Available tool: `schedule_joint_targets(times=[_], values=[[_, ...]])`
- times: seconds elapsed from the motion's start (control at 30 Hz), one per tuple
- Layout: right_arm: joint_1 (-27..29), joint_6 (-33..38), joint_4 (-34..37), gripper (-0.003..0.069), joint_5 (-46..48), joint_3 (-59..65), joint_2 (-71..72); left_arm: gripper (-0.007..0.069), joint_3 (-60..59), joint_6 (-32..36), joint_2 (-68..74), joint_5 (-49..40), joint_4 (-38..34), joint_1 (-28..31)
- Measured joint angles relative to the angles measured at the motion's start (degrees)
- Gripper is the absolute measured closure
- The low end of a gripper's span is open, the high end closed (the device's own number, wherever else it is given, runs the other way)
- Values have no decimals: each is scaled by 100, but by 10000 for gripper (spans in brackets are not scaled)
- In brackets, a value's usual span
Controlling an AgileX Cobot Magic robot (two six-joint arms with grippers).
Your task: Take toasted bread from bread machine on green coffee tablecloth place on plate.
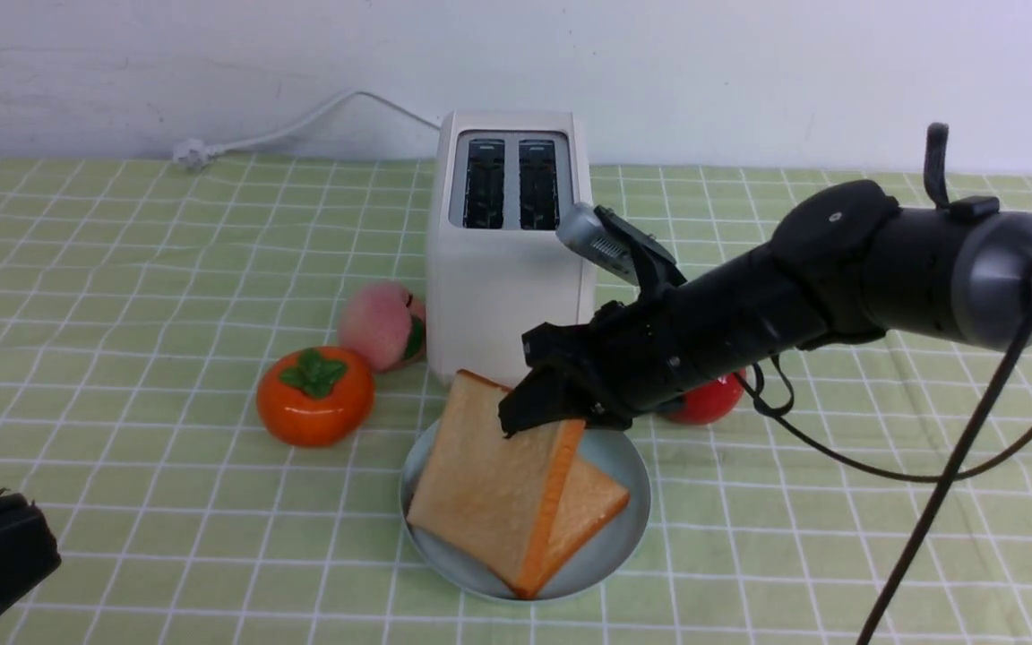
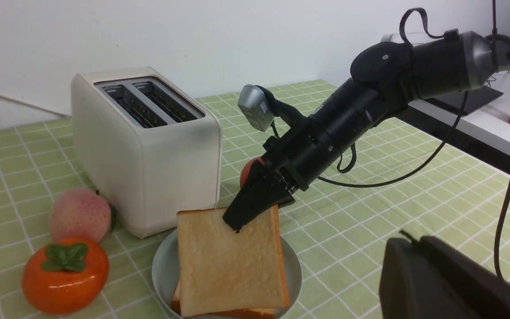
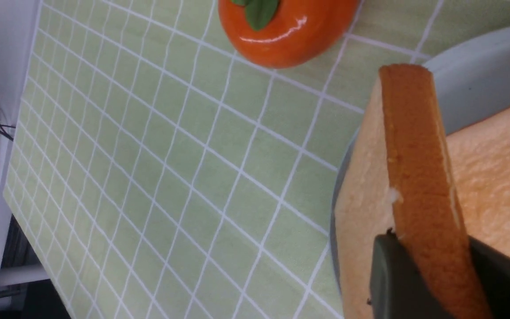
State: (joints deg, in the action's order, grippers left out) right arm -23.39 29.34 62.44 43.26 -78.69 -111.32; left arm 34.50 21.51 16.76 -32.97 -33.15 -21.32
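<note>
The white toaster [image 1: 498, 296] walls off the plate's [image 1: 625, 459] far side, a persimmon [image 1: 314, 396] and peach [image 1: 377, 324] crowd its left, and a red fruit [image 1: 711, 403] sits at its right, half hidden behind the right arm [image 1: 749, 313] slanting in low. A tilted toast slice [image 1: 489, 488] covers most of the plate; the green tablecloth [image 1: 167, 511] nearer the robot and farther left lies open.
</note>
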Motion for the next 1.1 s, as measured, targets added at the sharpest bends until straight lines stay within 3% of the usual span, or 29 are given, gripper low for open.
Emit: schedule_joint_targets(times=[0.1,0.13,0.2,0.3,0.47,0.67,0.73,0.77,0.83,0.87,0.93,1.1], values=[[0,0,-358,336,-106,-5,-6,619,0,0,0,0,0,0],[0,0,-383,336,-105,-5,-6,619,0,0,0,0,0,0],[14,0,-702,220,-119,-10,-6,619,0,0,0,-11,0,0],[140,0,-1079,125,-134,-16,20,619,0,0,0,-62,-5,0],[551,-381,-1932,86,61,-16,548,619,0,-5,0,-186,0,0],[850,-984,-2986,183,887,-16,1785,619,0,-5,0,-39,216,0],[856,-1200,-3521,251,1304,-16,2375,619,0,-5,0,79,296,0],[856,-1432,-3965,340,1753,-16,2891,619,-20,-21,-2,272,322,0],[856,-1668,-4352,433,2158,69,3452,619,-114,-58,-13,483,313,0],[856,-1668,-4352,433,2184,85,3452,619,-129,-65,-13,506,300,0],[856,-1890,-4610,533,2402,393,4216,619,-388,-160,-68,724,189,0],[856,-2074,-4659,652,2504,1322,5680,619,-1240,-163,-401,1407,-120,0]])
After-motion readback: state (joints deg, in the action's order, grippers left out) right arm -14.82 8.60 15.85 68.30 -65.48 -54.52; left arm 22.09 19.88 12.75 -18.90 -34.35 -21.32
